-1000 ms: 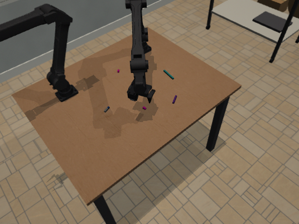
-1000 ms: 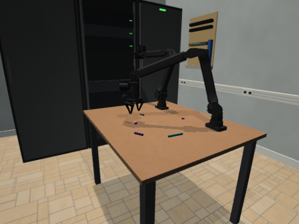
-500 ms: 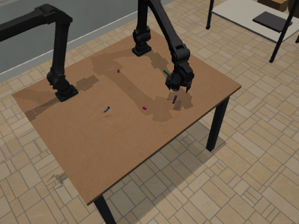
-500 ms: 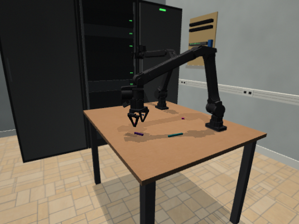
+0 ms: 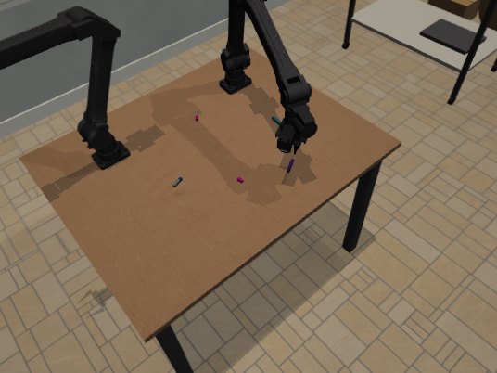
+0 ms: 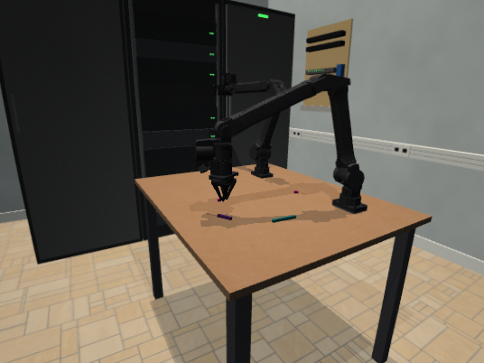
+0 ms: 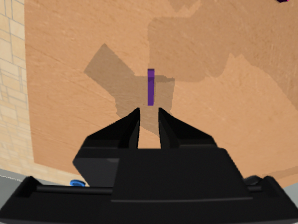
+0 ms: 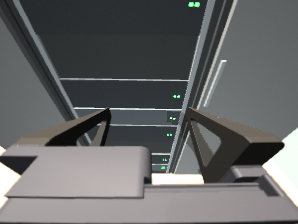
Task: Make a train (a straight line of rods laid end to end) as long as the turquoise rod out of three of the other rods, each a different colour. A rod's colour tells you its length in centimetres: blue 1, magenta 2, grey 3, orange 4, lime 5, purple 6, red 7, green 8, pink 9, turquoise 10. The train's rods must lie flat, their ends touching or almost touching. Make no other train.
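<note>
The left jaws (image 5: 295,150) (image 6: 223,200) stand narrow and empty; widen them slightly, then centre over the purple rod (image 5: 290,165) (image 6: 225,217) (image 7: 151,87), at twelve o'clock in the wrist view. Carry it flat towards nine o'clock, top view, aligning with the grey rod (image 5: 176,184) and blue rod (image 5: 180,179).

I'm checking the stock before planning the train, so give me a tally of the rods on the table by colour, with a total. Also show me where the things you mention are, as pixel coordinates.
Turquoise rod (image 5: 275,120) (image 6: 283,218): 1
Purple rod (image 5: 290,165) (image 6: 225,217) (image 7: 151,87): 1
Magenta rods (image 5: 197,118) (image 5: 240,180) (image 6: 296,191) (image 6: 218,200) (image 7: 282,0): 2
Grey rod (image 5: 176,184): 1
Blue rod (image 5: 180,179): 1
Total: 6
</note>
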Available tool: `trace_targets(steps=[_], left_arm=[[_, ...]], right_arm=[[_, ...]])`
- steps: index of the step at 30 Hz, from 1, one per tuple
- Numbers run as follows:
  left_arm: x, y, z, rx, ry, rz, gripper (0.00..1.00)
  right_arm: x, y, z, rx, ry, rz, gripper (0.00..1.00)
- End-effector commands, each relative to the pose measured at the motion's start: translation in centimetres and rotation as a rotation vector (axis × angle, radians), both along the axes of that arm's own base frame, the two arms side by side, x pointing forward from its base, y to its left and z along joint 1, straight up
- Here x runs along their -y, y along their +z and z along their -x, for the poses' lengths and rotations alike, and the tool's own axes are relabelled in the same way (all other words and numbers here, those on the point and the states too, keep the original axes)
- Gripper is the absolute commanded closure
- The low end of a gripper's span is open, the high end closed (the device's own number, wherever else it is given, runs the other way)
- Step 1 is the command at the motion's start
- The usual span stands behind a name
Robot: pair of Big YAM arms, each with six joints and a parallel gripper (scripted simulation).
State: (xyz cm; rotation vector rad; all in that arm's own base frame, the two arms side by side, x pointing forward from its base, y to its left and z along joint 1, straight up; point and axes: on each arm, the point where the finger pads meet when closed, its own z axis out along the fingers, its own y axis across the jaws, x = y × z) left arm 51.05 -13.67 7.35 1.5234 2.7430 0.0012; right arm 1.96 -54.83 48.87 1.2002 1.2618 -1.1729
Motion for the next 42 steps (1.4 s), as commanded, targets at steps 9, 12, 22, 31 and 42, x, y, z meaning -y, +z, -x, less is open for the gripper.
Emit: trace_targets(steps=[9,12,22,31,42], left_arm=[[0.1,0.8,0.0,0.018,-0.01,0.004,0.77],[0.1,0.8,0.0,0.018,-0.01,0.004,0.77],[0.1,0.7,0.0,0.018,-0.01,0.004,0.77],[0.1,-0.5,0.0,0.006,-0.01,0.001,0.77],[0.1,-2.1,0.0,-0.005,-0.01,-0.002,0.77]], right_arm=[[-0.4,1.2,0.9,0.013,-0.019,0.035,0.0],[-0.4,1.2,0.9,0.013,-0.019,0.035,0.0],[-0.4,1.2,0.9,0.013,-0.019,0.035,0.0],[-0.4,1.2,0.9,0.013,-0.019,0.035,0.0],[-0.4,1.2,0.9,0.013,-0.019,0.035,0.0]])
